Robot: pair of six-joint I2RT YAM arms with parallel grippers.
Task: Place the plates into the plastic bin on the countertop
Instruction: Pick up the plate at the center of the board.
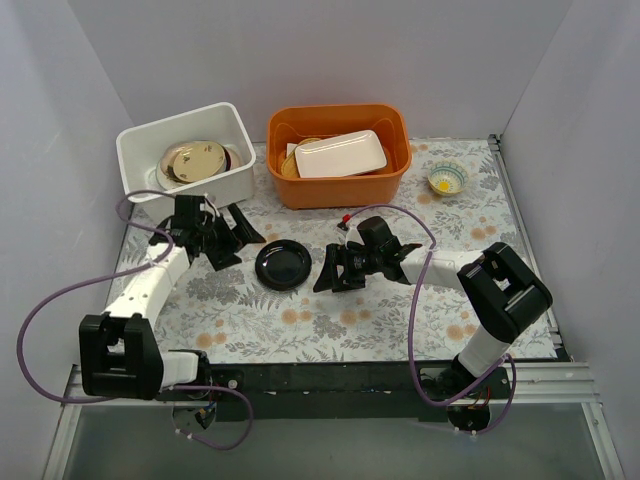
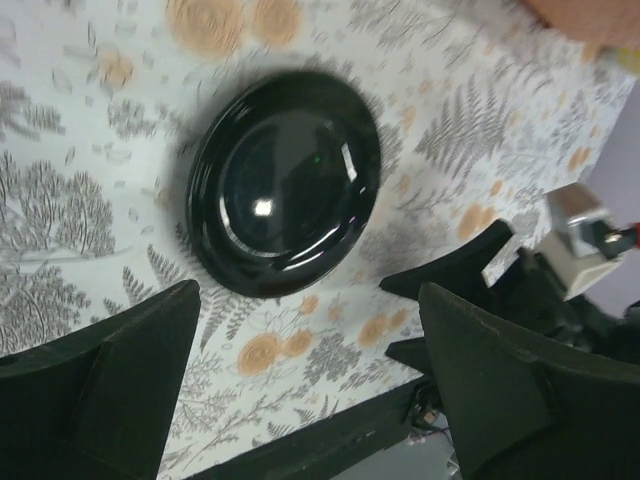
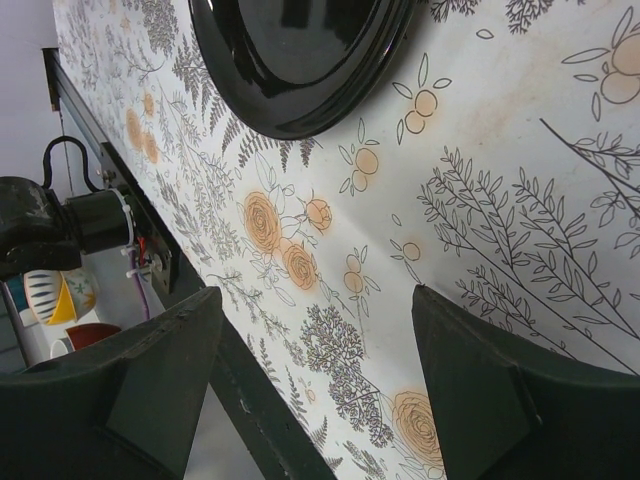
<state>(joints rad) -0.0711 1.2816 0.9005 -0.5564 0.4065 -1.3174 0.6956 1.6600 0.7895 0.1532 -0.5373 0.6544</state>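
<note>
A black plate [image 1: 283, 265] lies flat on the countertop [image 1: 330, 322], between the two grippers. The left gripper [image 1: 238, 243] hangs just beside the plate's left rim, its jaws spread wide and empty. The right gripper [image 1: 325, 268] sits just beside the right rim, also wide and empty. Neither touches the plate.

The bin [image 1: 135, 170] stands at the far left, behind the left gripper. It already holds stacked plates [image 1: 197, 160], with a cream and brown one on top.

The step in hand looks like picking up the black plate. It is glossy and low, so a slip is likely. One finger should slide under the rim and the other press from above, pinching firmly. The left arm is nearer the bin and seems better placed, and the right should keep clear. The plate must then rise over the bin wall and go down gently onto the stack.

The surface is flat and pale grey, printed with ferns and orange flowers. An orange tub [image 1: 340, 192] holding a white dish [image 1: 340, 155] stands beside the bin, and a small bowl [image 1: 447, 179] sits far right. Plain pale walls close in on three sides.
</note>
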